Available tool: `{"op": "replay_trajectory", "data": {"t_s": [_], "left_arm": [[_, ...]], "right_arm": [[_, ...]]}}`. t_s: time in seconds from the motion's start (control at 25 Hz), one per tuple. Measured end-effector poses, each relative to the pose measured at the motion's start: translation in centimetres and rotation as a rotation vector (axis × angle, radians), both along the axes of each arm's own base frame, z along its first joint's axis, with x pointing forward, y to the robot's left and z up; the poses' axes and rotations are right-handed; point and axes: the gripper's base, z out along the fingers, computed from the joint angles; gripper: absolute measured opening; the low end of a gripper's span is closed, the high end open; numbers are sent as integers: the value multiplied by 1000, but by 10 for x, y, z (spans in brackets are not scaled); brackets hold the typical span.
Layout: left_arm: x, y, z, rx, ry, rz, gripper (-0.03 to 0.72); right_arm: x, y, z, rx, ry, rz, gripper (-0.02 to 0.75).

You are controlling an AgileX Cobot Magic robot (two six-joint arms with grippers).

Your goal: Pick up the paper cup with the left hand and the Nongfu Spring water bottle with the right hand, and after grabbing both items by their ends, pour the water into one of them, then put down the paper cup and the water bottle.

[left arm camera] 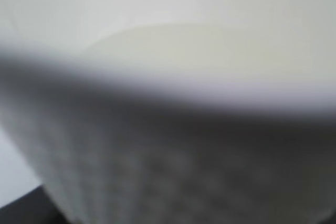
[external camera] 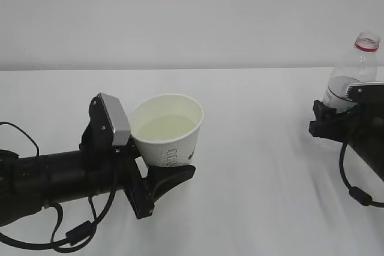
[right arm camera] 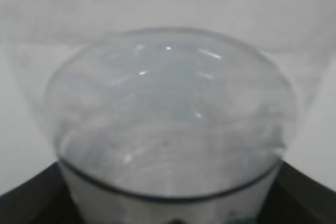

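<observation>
Left gripper clamps the paper cup, water inside, tilted. Right gripper grips the Nongfu Spring water bottle, upright, far right. Risk: a jerky set-down spills it.

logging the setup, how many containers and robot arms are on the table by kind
paper cup: 1
water bottle: 1
robot arms: 2, left arm and right arm
total: 4

The matte black tubular left arm carries a grey rounded rectangular plate and looping black cables (one with a ferrite bead); the black angular right arm trails a similar cable.
</observation>
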Motion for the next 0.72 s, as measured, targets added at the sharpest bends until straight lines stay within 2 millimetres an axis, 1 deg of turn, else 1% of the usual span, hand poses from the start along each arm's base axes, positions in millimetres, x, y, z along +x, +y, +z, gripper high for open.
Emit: {"op": "replay_trajectory", "data": {"t_s": [0.12, 0.16, 0.4, 0.6, 0.72], "left_arm": [[0, 0, 0, 0, 0, 0, 510], [0, 0, 0, 0, 0, 0, 510], [0, 0, 0, 0, 0, 0, 510], [0, 0, 0, 0, 0, 0, 510], [0, 0, 0, 0, 0, 0, 510]], "right_arm": [[0, 3, 0, -5, 0, 36, 639], [0, 4, 0, -7, 0, 46, 653], [0, 5, 0, -8, -2, 55, 671], [1, 2, 11, 0, -36, 21, 673], [1, 1, 11, 2, -36, 8, 673]]}}
